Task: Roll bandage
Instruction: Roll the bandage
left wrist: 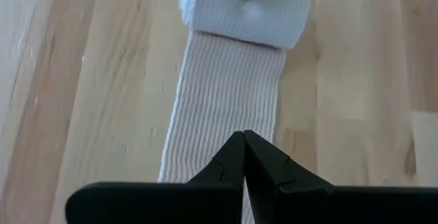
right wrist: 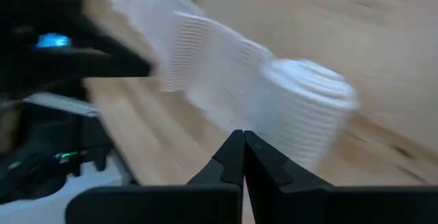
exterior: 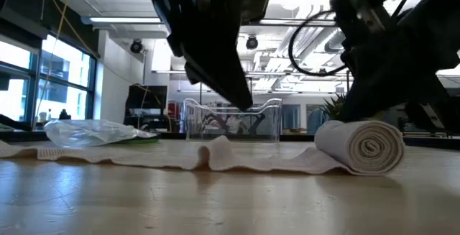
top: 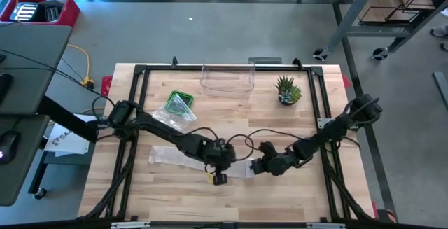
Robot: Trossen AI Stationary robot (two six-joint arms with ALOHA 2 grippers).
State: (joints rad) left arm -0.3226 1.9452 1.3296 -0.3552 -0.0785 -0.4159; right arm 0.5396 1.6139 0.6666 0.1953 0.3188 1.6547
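A partly rolled bandage (top: 199,160) lies across the front half of a wooden table (top: 294,201), its flat tail stretching toward the left arm's side and its rolled end (exterior: 366,146) resting on the boards between the two arms. The left gripper (top: 221,160) hangs low over the unrolled strip, its two dark fingers (left wrist: 233,161) pressed tip to tip with nothing between them; in its wrist view the ribbed strip runs straight ahead to the roll. The right gripper (top: 260,164) sits just beside the roll on the opposite side, its fingers (right wrist: 234,157) likewise closed together and holding nothing, the roll (right wrist: 308,111) directly beyond their tips. Whether either set of fingertips actually touches the cloth is hard to judge, since the wrist views are soft and the low view shows the arms only in silhouette. From table height, the strip forms a small hump (exterior: 219,150) partway along its length. Farther back on the table stand a clear plastic container (top: 227,78), a small potted plant (top: 288,90) and a crumpled plastic bag (top: 175,111) lying over a green item (top: 183,96).
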